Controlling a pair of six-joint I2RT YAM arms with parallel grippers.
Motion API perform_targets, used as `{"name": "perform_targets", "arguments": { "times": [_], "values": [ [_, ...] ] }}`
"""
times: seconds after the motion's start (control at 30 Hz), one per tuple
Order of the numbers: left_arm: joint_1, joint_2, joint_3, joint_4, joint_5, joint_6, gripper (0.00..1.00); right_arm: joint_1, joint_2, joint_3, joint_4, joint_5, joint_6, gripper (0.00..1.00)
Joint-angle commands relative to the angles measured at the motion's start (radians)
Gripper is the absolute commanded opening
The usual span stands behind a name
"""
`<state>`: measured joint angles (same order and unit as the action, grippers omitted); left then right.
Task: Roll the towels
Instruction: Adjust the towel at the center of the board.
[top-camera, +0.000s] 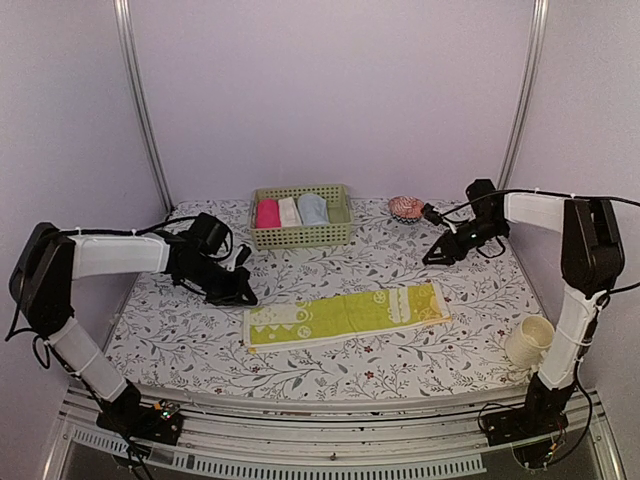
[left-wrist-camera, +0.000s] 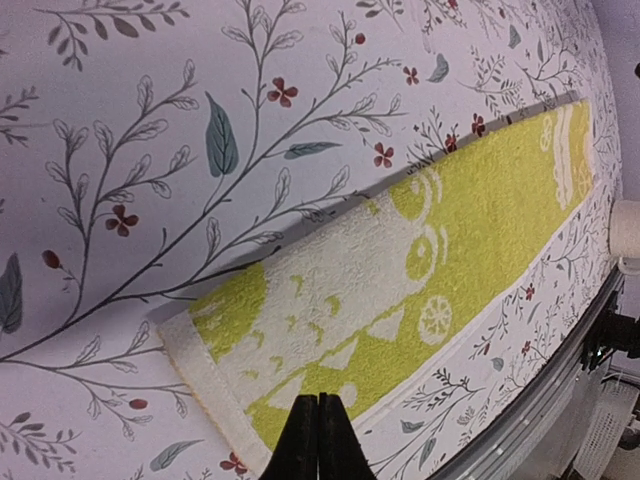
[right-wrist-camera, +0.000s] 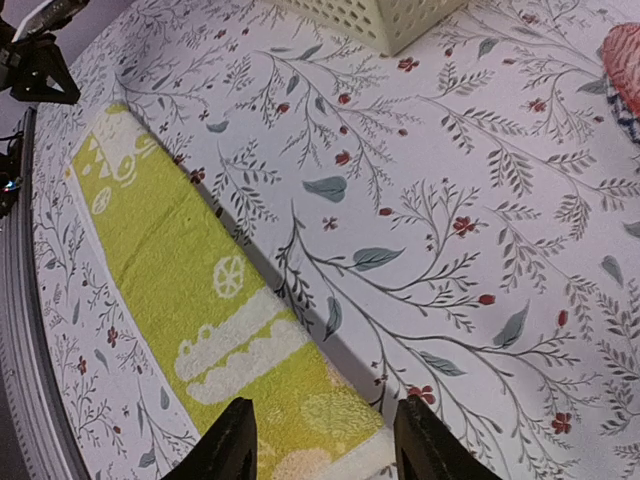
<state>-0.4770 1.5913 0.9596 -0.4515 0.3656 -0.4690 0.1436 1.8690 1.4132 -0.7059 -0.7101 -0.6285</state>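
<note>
The yellow-green towel (top-camera: 345, 315) with pale printed shapes lies flat as a long strip across the middle of the table. My left gripper (top-camera: 246, 296) hovers by the strip's left end, shut with nothing in it. In the left wrist view the closed tips of the left gripper (left-wrist-camera: 318, 402) hang over the towel (left-wrist-camera: 450, 240) near its white hem. My right gripper (top-camera: 432, 259) stands open behind the right end, apart from it. In the right wrist view the right gripper (right-wrist-camera: 322, 420) frames that end of the towel (right-wrist-camera: 190, 250). The light blue towel (top-camera: 313, 209) sits rolled in the basket.
A pale green basket (top-camera: 300, 236) at the back also holds a pink roll (top-camera: 267, 213) and a cream-white roll (top-camera: 290, 211). A red patterned round object (top-camera: 405, 208) lies to its right. A cream cup (top-camera: 528, 340) stands at the near right by the right arm.
</note>
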Motion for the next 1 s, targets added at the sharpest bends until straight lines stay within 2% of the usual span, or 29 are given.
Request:
{"name": "perform_targets", "arguments": {
  "times": [0.0,0.1,0.23,0.37,0.63,0.97],
  "values": [
    [-0.049,0.041,-0.039,0.131,0.031,-0.076,0.00,0.060,0.079,-0.023,-0.097,0.021,-0.009,0.40],
    [-0.069,0.065,-0.047,0.135,0.003,-0.081,0.00,0.080,0.108,-0.049,-0.094,0.054,-0.004,0.31],
    [-0.075,0.084,-0.071,0.125,-0.032,-0.086,0.00,0.083,0.137,-0.081,-0.077,0.124,0.021,0.28],
    [-0.075,0.096,-0.099,0.113,-0.061,-0.089,0.00,0.083,0.189,-0.092,-0.043,0.314,0.065,0.27],
    [-0.101,0.148,-0.118,0.115,-0.056,-0.086,0.00,0.083,0.302,0.011,-0.002,0.522,0.127,0.26],
    [-0.220,0.176,-0.105,0.126,-0.026,-0.134,0.00,0.076,0.380,0.206,-0.011,0.639,0.052,0.32]
  ]
}}
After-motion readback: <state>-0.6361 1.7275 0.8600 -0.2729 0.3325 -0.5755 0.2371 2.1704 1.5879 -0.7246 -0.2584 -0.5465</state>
